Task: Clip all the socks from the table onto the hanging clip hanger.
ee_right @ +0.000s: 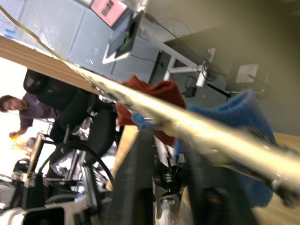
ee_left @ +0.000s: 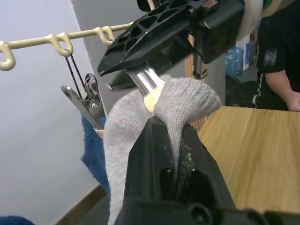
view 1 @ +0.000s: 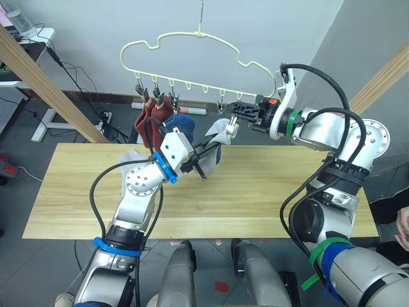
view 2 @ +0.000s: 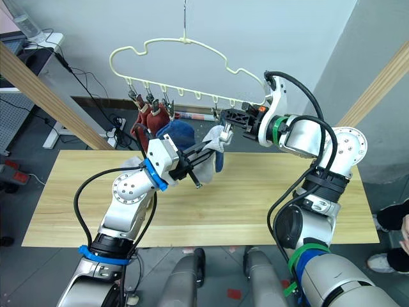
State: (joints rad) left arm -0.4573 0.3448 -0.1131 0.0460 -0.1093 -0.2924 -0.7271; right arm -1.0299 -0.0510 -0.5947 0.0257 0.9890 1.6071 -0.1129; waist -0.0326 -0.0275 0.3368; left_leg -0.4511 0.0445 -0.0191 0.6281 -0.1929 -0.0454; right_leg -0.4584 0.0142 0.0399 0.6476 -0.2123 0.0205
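Head and wrist views of a sock being clipped. The clip hanger (view 1: 198, 57), a pale-yellow wire outline, hangs by its hook above the far edge of the table (view 1: 268, 204). Two rust-red socks (view 1: 151, 121) hang from the clips at the left end of its bar, with a blue sock (view 1: 182, 123) just beside them toward the middle.

The left gripper (view 1: 214, 146) is raised over the far edge of the table, its jaws pressed together on a light grey sock (ee_left: 140, 136); the knit folds over the fingertips, and the sock's upper edge touches a metal clip (ee_left: 146, 83).

The right gripper (view 1: 235, 110) reaches in from the right at bar height. Its black fingers (ee_left: 154, 37) sit on either side of that clip's handles, close together around it; whether they squeeze the clip cannot be told. Another clip (ee_left: 86, 105) hangs just beside, holding a blue sock.

A second light grey sock (view 1: 131, 157) lies on the table near the far left corner, partly hidden by the left arm. A person (ee_left: 279, 61) stands beyond the table's right end.
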